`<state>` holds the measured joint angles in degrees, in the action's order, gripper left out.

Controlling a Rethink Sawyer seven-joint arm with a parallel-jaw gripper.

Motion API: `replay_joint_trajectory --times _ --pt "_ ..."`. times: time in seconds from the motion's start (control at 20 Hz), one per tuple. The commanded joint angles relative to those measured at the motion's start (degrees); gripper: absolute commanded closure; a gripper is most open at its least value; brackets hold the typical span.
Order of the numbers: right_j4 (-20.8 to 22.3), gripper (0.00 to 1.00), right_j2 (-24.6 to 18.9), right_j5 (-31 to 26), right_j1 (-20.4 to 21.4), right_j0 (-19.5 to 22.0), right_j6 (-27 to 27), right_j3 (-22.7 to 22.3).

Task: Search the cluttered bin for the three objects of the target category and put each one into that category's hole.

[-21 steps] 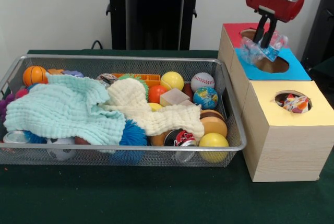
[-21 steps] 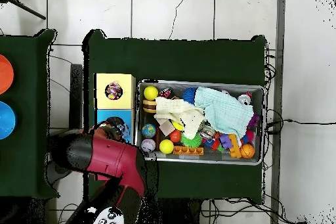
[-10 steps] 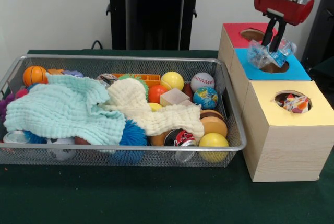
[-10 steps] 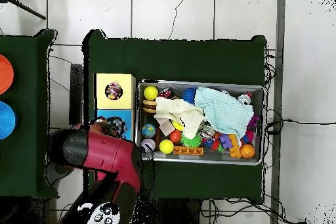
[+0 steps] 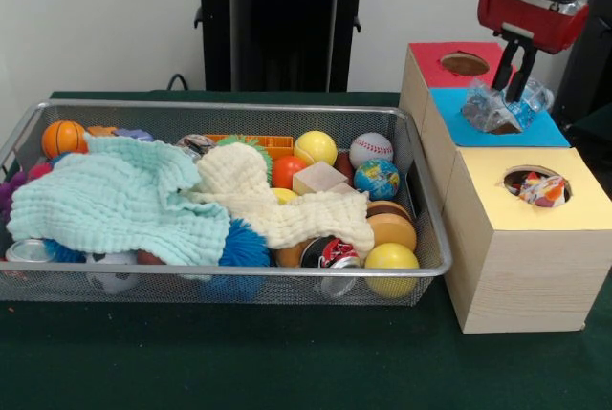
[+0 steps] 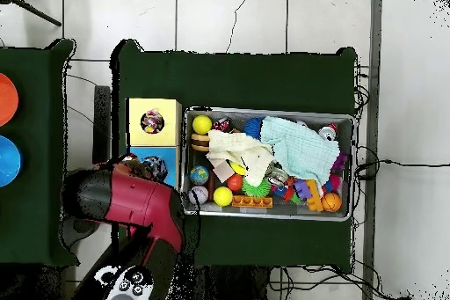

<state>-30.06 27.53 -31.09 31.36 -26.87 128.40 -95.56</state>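
Gripper clamped on crumpled clear plastic bottle, held over the blue-topped box (bottle covers its hole). Wire bin of balls and cloths sits alongside.

A dark green cloth-covered bench carries a silver wire-mesh bin at nine o'clock, and a pale wooden box row touching at three.
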Motion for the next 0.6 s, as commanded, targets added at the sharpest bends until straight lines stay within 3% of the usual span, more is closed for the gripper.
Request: replay_joint_trajectory --times 0.05,0.6 --pt "-3.0 1.00 -3.0 -6.6 -3.2 0.2 19.0 2.4" --pt "-2.4 1.00 -3.4 -7.8 -2.9 0.5 19.2 2.3"
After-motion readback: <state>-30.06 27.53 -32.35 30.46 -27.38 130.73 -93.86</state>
